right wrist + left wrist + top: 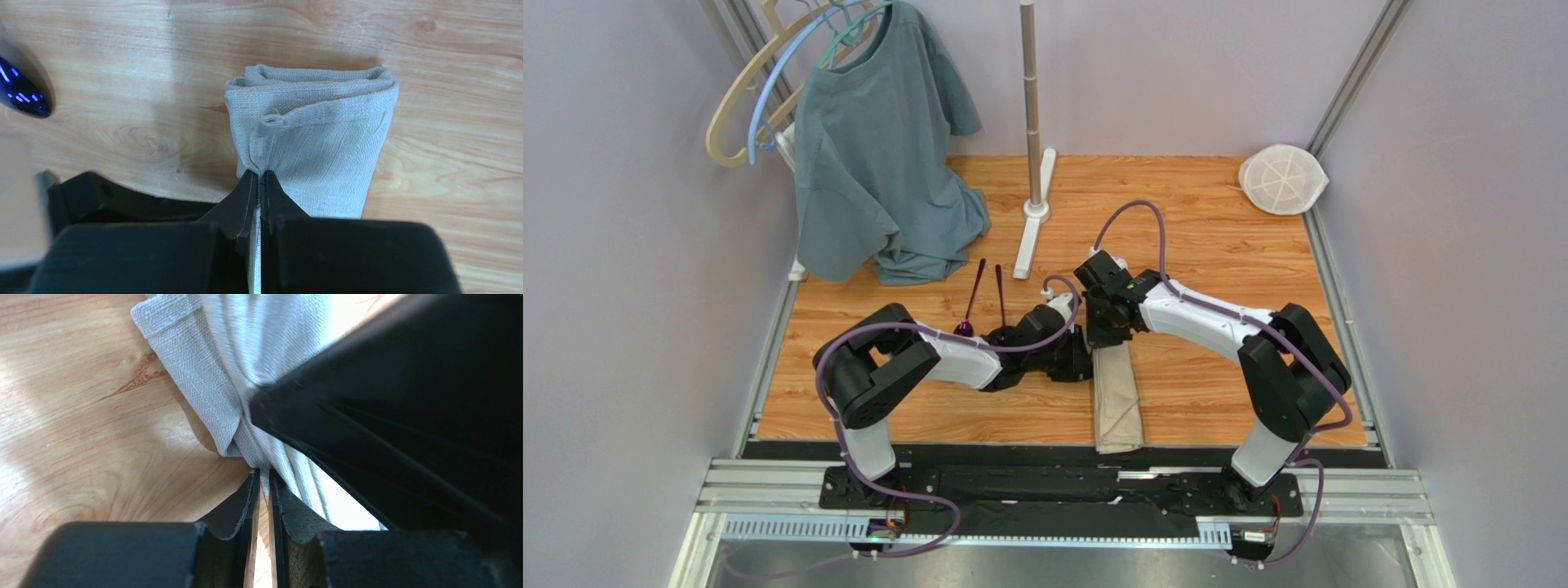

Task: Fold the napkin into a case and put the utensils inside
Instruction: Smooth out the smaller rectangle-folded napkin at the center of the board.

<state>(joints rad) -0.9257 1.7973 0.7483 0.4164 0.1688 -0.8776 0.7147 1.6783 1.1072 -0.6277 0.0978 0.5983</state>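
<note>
No text, label, brand, number or sign can be read anywhere.

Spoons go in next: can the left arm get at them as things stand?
Probably, once freed: the left gripper is shut on the case, but the spoons lie uncovered beside its forearm.

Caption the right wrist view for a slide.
Right hand pinches the folded beige napkin on the wooden table; a purple spoon bowl lies at left.
</note>
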